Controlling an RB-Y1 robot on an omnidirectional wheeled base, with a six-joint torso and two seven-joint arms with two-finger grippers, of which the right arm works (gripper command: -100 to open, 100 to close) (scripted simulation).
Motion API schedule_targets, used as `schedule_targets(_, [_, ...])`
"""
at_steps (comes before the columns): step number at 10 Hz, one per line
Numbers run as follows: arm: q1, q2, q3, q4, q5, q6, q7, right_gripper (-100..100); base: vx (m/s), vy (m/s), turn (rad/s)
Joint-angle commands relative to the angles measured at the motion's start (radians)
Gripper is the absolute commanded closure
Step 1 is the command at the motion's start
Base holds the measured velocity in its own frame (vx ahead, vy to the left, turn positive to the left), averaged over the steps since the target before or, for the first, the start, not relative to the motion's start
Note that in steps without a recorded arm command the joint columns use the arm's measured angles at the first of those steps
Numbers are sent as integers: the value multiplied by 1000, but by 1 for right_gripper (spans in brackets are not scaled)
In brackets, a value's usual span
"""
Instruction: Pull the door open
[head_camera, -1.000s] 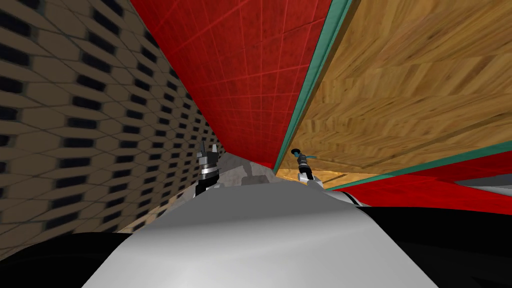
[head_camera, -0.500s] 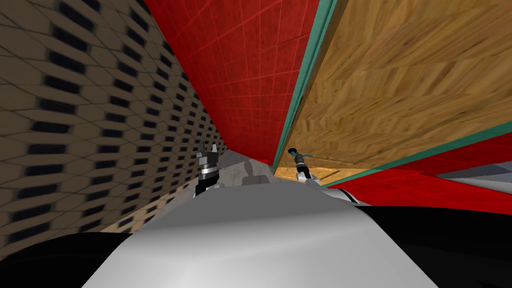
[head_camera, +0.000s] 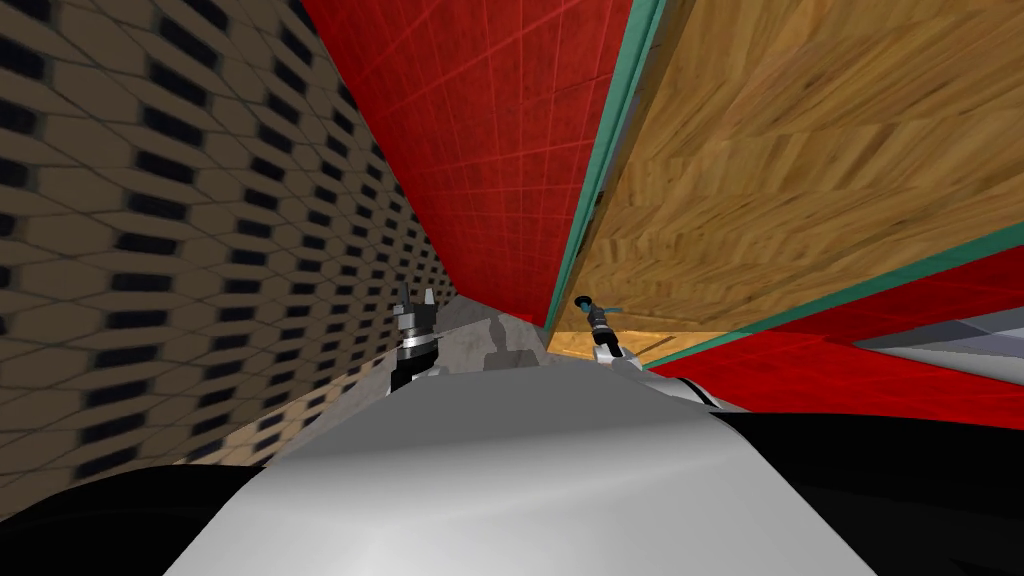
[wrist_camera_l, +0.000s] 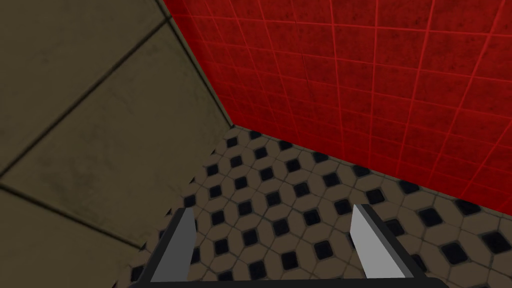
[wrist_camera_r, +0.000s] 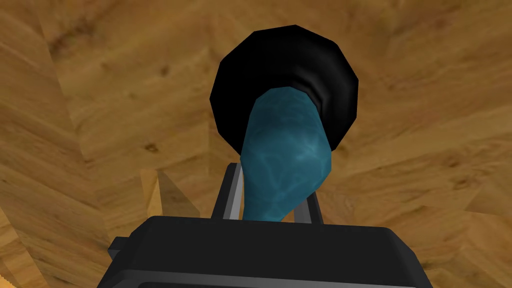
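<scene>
One broad wooden door (head_camera: 800, 180) stands to my right; its teal lever handle (wrist_camera_r: 285, 165) is pinched in the right gripper (wrist_camera_r: 272, 186); the left gripper (wrist_camera_l: 273, 209) hangs spread and empty. Pulling off the hinge arc could slide the blades off it.

Our left gripper (wrist_camera_l: 272, 208) hangs forward, fingers spread wide; our right gripper (wrist_camera_r: 272, 192), arm extended, clamps both fingers on the teal handle (wrist_camera_r: 285, 145).
</scene>
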Motion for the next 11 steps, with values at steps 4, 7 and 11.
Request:
schedule_targets(4, [21,-18,58,-21,33,-22,-56,100,-254,-67,109])
schedule_targets(7, [23,-25,74,-19,42,-28,-73,100,-211,-56,76])
schedule_targets(11, [56,-56,126,-40,68,-70,-132,100,-218,-57,100])
